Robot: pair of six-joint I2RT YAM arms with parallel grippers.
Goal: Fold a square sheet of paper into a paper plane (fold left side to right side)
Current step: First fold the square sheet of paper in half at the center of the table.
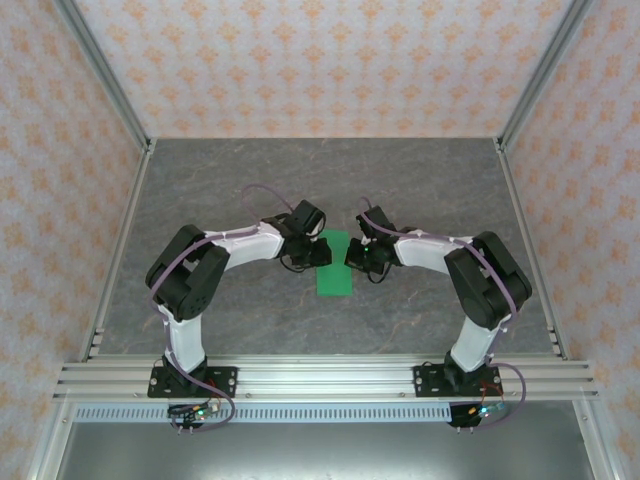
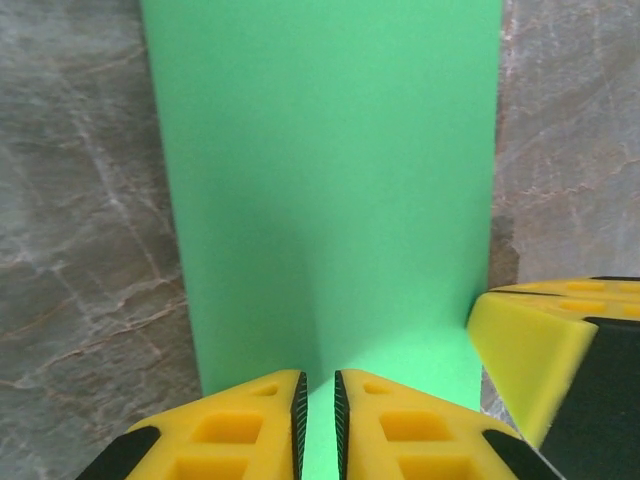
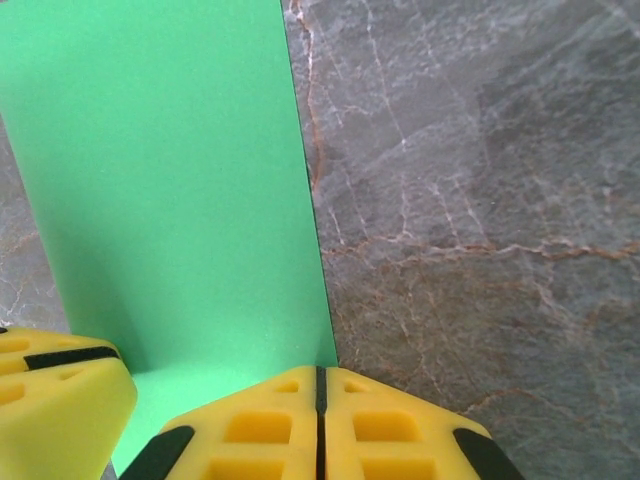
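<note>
Yellow fingers (image 2: 240, 425) of the left gripper (image 2: 318, 390) sit closest. They are drawn almost together, with a thin slit between them and green showing in it; whether they nip anything I can't tell. Under them lies the paper (image 1: 333, 266), a narrow green strip that looks already doubled over. It lies flat at the middle of the table (image 1: 200, 180), its long sides running from the near edge toward the far one. The left gripper stands over the strip itself, roughly midway across its width. Just beside it is the right gripper (image 3: 320, 378), jaws pressed tight together, tips planted at the strip's right long edge. My guess is that the right one serves as a weight so the strip can't slide, while the left works a layer or crease. Both arms bow inward from the table's near edge.
</note>
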